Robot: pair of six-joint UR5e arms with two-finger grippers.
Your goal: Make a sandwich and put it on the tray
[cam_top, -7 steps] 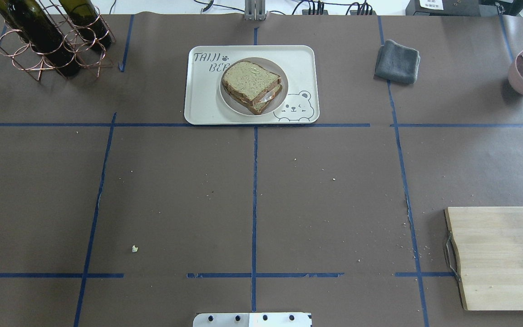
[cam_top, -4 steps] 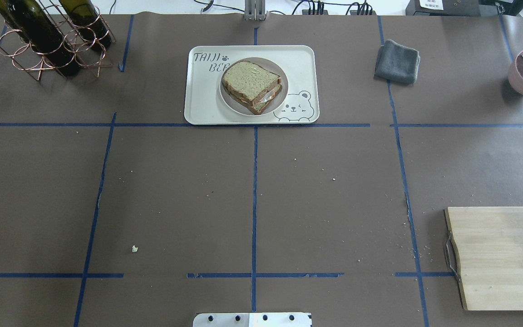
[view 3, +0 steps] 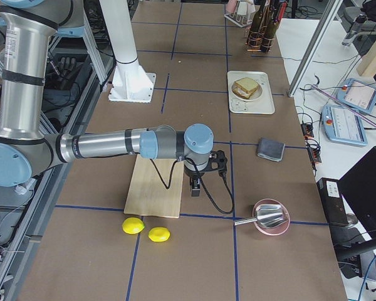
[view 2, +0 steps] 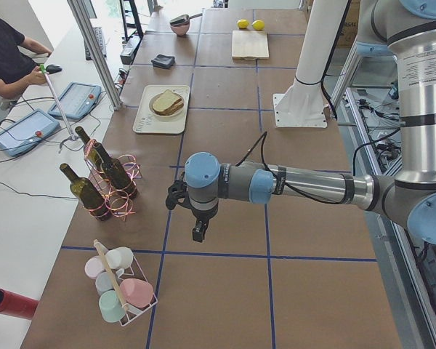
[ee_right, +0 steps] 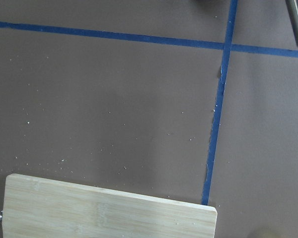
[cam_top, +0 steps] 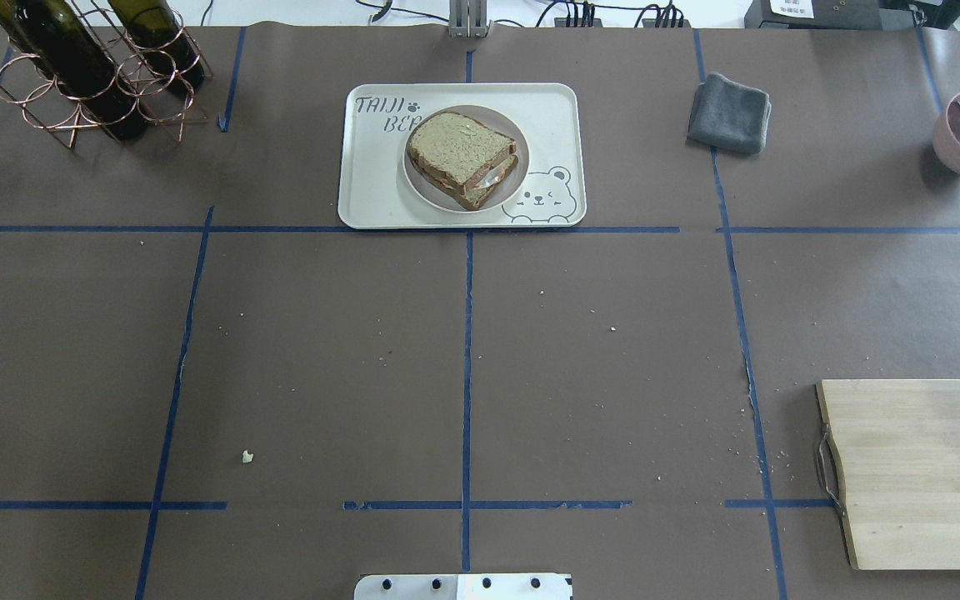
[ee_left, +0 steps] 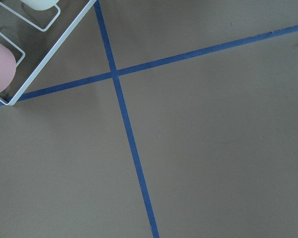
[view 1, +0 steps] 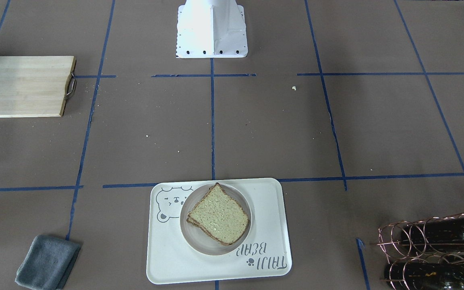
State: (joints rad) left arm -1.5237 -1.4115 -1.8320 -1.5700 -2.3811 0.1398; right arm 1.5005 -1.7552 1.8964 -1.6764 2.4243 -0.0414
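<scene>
**Sandwich plated on the tray: only a stray swing could spoil it**

Front-facing view: we see the sandwich (view 1: 218, 219) on a round plate (view 1: 204, 245) that sits on the tray (view 1: 268, 209), at the table edge opposite the robot's base. The top slice lies skewed over the lower one, so a knock to the tray could slide it off.

Overhead view: white egg peeks out at the sandwich's near edge. We judge the task as good as done.

Left side view: the left pincer (view 2: 198, 231) hangs high over bare table near the bottle rack (view 2: 109, 185). We cannot tell how far open it is. A careless sweep could topple bottles.

Right side view: the right pincer (view 3: 196, 188) hangs just beside the cutting board (view 3: 151, 194). Its opening cannot be told either. A low move could catch the board.

Wrist views: neither shows any fingers.
</scene>
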